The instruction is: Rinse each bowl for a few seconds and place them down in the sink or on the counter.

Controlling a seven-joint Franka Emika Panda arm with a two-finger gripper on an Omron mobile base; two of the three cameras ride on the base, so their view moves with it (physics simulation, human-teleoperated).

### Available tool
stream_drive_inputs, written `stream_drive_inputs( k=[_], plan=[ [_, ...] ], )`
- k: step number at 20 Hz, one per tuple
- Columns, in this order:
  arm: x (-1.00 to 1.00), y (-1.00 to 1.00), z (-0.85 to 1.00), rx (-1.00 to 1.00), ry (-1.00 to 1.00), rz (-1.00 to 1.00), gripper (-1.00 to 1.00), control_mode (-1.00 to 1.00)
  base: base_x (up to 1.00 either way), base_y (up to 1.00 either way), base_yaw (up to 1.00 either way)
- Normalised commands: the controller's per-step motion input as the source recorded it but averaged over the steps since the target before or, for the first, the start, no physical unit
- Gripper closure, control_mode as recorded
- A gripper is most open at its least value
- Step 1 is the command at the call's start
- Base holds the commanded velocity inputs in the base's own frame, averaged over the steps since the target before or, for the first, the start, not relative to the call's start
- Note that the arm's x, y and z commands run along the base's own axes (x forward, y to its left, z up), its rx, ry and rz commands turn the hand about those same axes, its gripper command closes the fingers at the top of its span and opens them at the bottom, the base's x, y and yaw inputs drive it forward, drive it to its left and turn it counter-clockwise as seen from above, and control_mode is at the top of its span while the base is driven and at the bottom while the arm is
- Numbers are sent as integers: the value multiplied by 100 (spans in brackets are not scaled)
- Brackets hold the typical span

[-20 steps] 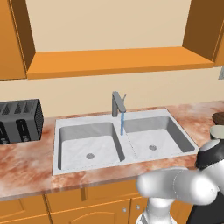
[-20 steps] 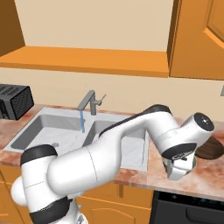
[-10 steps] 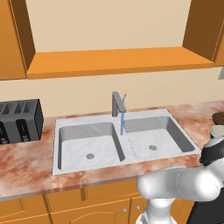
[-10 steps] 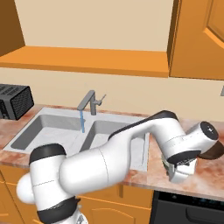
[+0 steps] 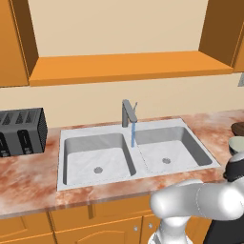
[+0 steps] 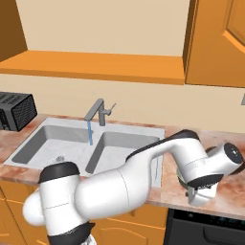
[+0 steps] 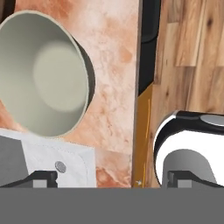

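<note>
The cream-green bowl (image 7: 43, 74) with its dark grey outside stands upright on the counter (image 7: 116, 61), just right of the sink (image 7: 52, 159). My gripper (image 7: 116, 179) hangs open over the counter's front edge, beside that bowl and holding nothing. From the right base view the gripper (image 6: 200, 197) is low over the counter, and the arm hides most of the bowl (image 6: 181, 173). At the far right of the left base view the dark brown bowl (image 5: 238, 127) sits just behind the cream bowl (image 5: 236, 144). Water runs from the faucet (image 5: 127, 112) onto the divider between the two basins of the sink (image 5: 164, 155).
A black toaster (image 5: 21, 131) stands on the counter left of the sink. An orange wooden shelf ledge (image 5: 128, 66) runs above the backsplash. A dark appliance front (image 6: 206, 229) sits under the counter below the hand. Wooden floor (image 7: 192, 57) lies beyond the counter edge.
The hand has drifted a little to the right and toward the counter's front edge, uncovering the cream bowl in the left base view. The jaws stayed wide and neither bowl moved.
</note>
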Motion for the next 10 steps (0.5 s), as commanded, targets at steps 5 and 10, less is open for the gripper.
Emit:
stream_drive_inputs(
  k=[5, 10],
  plan=[
    [14, -9, -25, 0, -4, 0, -100, -100, 0, 0, 0],
    [20, -8, -19, 0, -3, 0, -100, -100, 0, 0, 0]
  ],
)
